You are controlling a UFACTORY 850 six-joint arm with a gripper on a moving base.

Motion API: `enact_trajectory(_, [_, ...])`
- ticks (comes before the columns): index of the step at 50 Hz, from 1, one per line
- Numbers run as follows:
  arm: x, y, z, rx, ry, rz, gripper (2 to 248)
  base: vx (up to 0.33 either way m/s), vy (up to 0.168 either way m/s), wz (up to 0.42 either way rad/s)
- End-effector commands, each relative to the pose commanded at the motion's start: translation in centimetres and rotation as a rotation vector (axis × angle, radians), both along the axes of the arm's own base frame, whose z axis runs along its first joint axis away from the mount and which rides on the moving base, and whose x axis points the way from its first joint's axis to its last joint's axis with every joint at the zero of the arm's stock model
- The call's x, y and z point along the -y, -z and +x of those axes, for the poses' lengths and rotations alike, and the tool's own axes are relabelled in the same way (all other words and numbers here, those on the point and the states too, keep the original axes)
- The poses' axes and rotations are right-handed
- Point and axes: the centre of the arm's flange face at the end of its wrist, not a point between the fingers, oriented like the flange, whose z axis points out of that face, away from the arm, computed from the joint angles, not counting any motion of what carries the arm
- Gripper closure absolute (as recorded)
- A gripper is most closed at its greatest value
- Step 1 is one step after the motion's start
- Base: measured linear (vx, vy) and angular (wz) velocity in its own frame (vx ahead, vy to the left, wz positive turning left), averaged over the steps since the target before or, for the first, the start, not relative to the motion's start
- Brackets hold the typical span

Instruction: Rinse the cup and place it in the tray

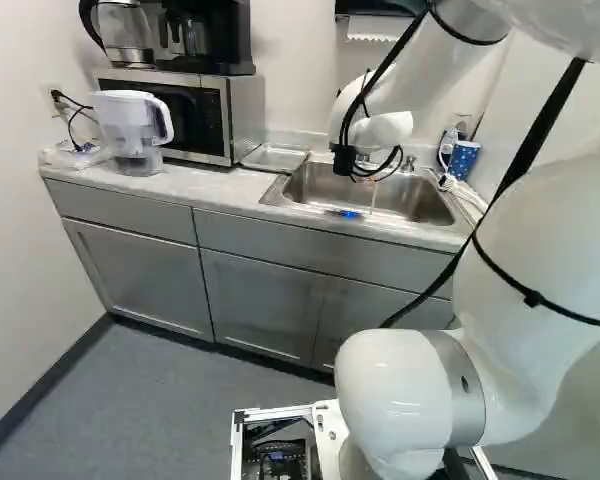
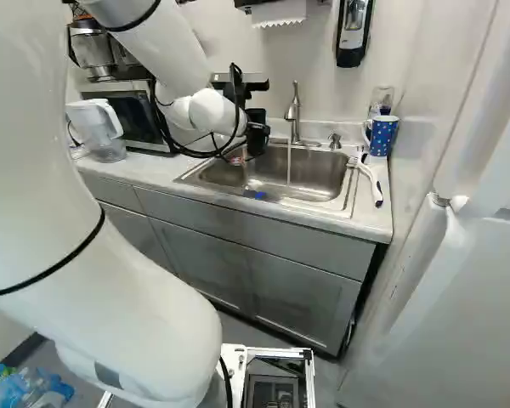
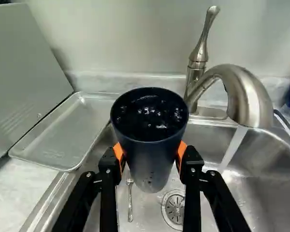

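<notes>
My pincer (image 3: 150, 153) is squeezing the cup (image 3: 149, 128) from both sides. There's water in it, so tipping it over the tabletop (image 1: 212, 186) or tray (image 3: 58, 133) could make a mess. Wet sides might make it slip. It's between my fingers, over the sink (image 2: 314, 178), upper middle of the right base view.

white pitcher (image 1: 130, 125) beside microwave (image 1: 208, 118); coffee maker (image 1: 220, 40) on top; dotted blue mug (image 2: 381, 136) near brush (image 2: 371, 179).
</notes>
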Motion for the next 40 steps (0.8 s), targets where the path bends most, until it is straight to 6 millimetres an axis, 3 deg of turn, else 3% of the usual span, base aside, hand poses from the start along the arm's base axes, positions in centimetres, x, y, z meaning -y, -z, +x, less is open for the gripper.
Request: enact_trajectory(40, [-1.1,-4.2,0.6,0.061,-0.024,-0.005,128,0.0,0.0,0.0])
